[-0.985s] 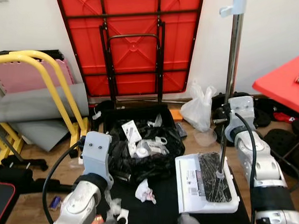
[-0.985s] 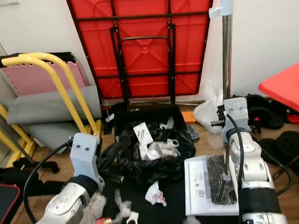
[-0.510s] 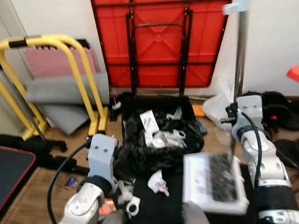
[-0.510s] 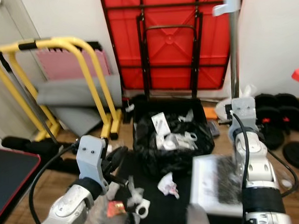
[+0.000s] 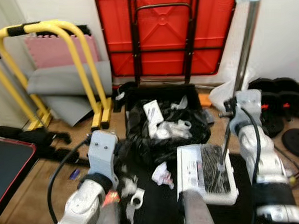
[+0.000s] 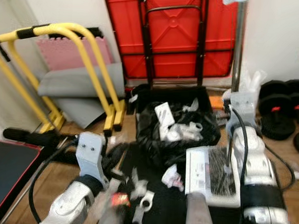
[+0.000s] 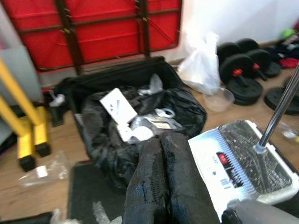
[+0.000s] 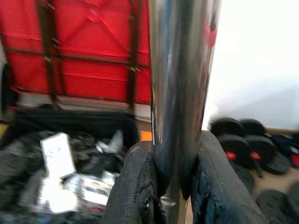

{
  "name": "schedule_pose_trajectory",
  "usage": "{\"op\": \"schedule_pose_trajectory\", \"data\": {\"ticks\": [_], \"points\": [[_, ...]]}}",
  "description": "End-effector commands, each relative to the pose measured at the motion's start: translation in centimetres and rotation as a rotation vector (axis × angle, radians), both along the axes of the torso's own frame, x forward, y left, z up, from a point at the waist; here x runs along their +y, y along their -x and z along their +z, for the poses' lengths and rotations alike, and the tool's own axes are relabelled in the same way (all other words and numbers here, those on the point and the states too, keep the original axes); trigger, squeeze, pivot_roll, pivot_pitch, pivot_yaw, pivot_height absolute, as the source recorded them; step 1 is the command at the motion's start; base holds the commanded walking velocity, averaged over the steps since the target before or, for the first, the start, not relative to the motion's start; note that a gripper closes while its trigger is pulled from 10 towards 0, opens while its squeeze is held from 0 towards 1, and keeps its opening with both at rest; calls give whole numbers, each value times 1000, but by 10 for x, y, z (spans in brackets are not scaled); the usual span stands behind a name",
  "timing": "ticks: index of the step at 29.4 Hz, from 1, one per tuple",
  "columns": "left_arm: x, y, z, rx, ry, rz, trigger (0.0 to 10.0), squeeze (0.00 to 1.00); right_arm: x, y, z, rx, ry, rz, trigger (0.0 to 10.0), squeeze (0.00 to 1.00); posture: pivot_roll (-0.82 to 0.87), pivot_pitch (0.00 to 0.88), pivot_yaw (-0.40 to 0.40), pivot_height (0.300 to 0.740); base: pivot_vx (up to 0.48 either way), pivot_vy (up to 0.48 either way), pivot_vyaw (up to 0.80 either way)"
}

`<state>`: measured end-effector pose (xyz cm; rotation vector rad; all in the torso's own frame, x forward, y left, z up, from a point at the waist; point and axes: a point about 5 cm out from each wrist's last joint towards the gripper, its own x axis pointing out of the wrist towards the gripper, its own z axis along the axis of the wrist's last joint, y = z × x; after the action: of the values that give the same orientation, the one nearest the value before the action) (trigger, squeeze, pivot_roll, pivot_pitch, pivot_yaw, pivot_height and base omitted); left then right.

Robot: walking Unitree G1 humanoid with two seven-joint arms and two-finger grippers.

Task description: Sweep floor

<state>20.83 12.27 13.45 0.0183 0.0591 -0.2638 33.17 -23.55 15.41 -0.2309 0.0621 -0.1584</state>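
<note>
Right wrist view shows your right gripper squeezed tight on the shiny pole, one black finger on each side. That pole runs down to the white sweeper head, which sits on the dark mat on the right, near the robot. The sweeper has a dark panel on top. The pole could slip, since metal is smooth. The bin with the black bag is just past the sweeper, a bit to the left, so the sweeper could bump its edge. A crumpled paper lies on the mat just left of the sweeper, and more scraps lie near your left arm. Your left gripper has its fingers pressed together with nothing in them. It points toward the bin. Go slow, because the head views are blurry, which makes small scraps hard to see.
</note>
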Motion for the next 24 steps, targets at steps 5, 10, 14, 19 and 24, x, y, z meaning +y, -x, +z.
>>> {"op": "schedule_pose_trajectory", "data": {"ticks": [5, 10, 14, 19, 24], "points": [[3, 2, -2, 15, -11, -20, 10000, 0, -10, -7, 12, -77, 19, -47, 10000, 0, -128, 50, 26, 570, 0, 0, 0], [5, 4, -1, 21, -15, -23, 10000, 0, -16, -9, 0, -45, -48, -69, 10000, 0, -116, 67, 35, 555, 0, 0, 0], [6, 5, -1, 24, -17, -25, 10000, 0, -15, -8, -5, -40, -56, -65, 10000, 0, -113, 71, 39, 550, 0, 0, 0], [7, 6, -1, 29, -19, -29, 10000, 0, -14, -7, -12, -36, -53, -57, 10000, 0, -101, 83, 50, 540, 0, 0, 0], [9, 10, 0, 36, -26, -36, 10000, 0, -16, -10, -15, -37, -51, -51, 10000, 0, -86, 100, 56, 525, 0, 0, 0]]}}
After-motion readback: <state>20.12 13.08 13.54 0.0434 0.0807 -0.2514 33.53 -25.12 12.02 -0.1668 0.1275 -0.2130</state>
